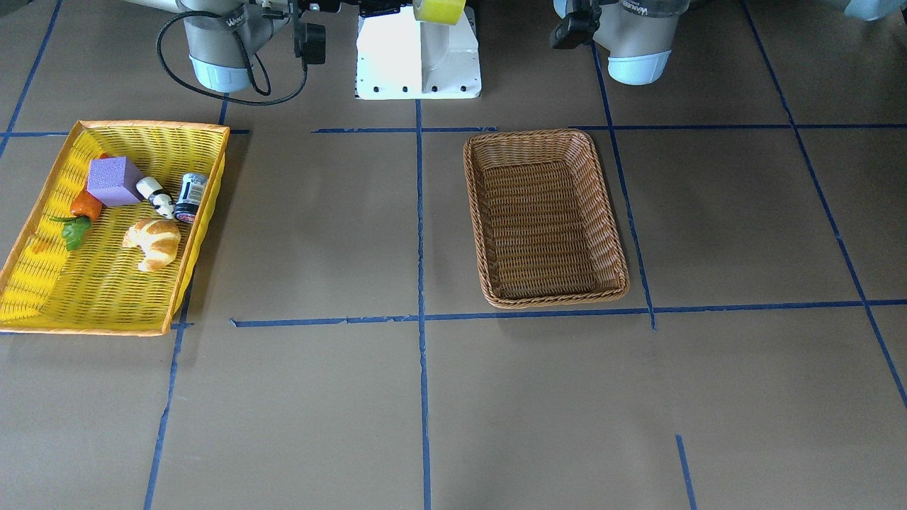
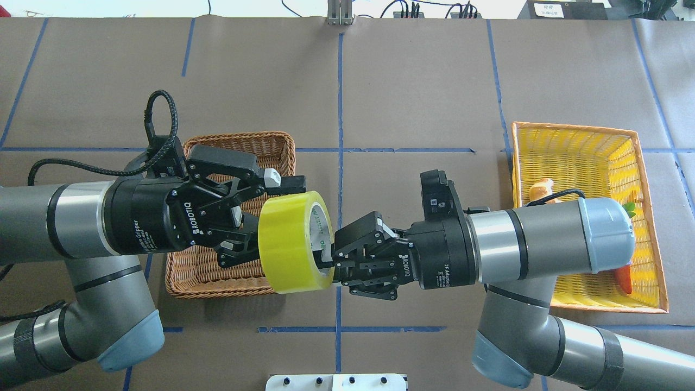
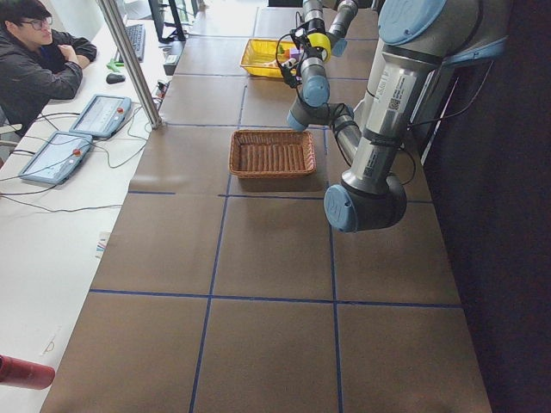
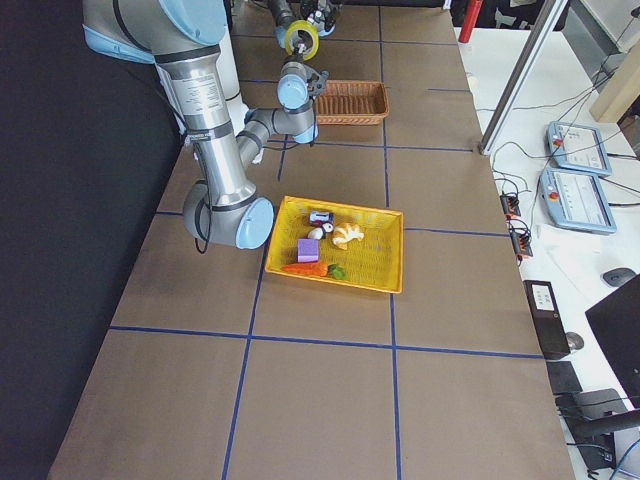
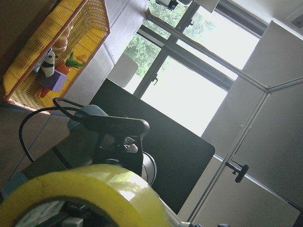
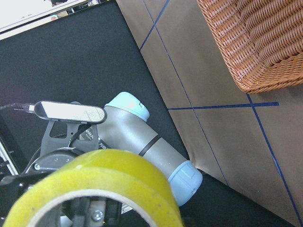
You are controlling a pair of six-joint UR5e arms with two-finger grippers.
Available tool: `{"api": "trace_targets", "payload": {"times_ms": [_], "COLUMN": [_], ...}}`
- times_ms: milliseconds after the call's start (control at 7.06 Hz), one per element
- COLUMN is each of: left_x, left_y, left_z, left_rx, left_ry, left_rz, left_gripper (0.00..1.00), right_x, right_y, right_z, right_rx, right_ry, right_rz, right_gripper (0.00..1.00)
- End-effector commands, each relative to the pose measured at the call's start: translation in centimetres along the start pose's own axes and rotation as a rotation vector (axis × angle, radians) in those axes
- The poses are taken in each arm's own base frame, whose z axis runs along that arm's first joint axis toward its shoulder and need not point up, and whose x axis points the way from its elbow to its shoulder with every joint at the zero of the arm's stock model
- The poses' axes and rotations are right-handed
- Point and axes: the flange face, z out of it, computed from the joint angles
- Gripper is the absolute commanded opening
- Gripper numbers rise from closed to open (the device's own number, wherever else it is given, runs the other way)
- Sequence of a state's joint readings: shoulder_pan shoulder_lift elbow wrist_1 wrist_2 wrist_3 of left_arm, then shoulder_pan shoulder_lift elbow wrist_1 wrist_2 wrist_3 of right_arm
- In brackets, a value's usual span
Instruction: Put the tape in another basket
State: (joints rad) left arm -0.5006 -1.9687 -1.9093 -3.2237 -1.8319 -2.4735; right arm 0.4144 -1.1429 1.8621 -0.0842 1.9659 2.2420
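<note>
Right gripper (image 2: 328, 265) pinches the tape (image 2: 288, 244) by its wall in mid-air beside the wicker basket (image 2: 239, 142); left gripper (image 2: 266, 217), jaws spread wide, flanks the roll, hiding part of that basket. Yellow basket (image 2: 570, 130) sits well apart.

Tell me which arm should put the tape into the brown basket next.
Left. The left claw straddles the tape, and the basket lies below that arm. The right claw, holding the tape's rim, reaches in from the far side.
</note>
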Motion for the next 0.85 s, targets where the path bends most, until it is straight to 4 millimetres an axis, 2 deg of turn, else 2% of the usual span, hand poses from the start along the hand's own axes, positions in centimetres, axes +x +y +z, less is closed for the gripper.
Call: {"api": "trace_targets", "payload": {"times_ms": [0, 425, 567, 708], "left_x": [0.1, 0.1, 1.0, 2.7], "left_y": [0.3, 0.2, -0.4, -2.2], "left_z": [-0.1, -0.6, -1.6, -4.1], "left_rx": [-0.008, -0.002, 0.001, 0.035], "left_ry": [-0.004, -0.008, -0.028, -0.073], "left_rz": [0.000, 0.001, 0.027, 0.059], "left_gripper": [0.00, 0.00, 0.00, 0.00], "right_x": [-0.5, -0.6, -0.7, -1.1], "right_y": [0.0, 0.0, -0.3, -1.3], "right_z": [0.1, 0.1, -0.2, -1.2], "right_rx": [0.013, 0.015, 0.023, 0.048], "right_ry": [-0.022, -0.024, -0.023, -0.009], "right_rz": [-0.004, -0.015, -0.027, -0.059], "right_gripper": [1.00, 1.00, 1.00, 1.00]}}
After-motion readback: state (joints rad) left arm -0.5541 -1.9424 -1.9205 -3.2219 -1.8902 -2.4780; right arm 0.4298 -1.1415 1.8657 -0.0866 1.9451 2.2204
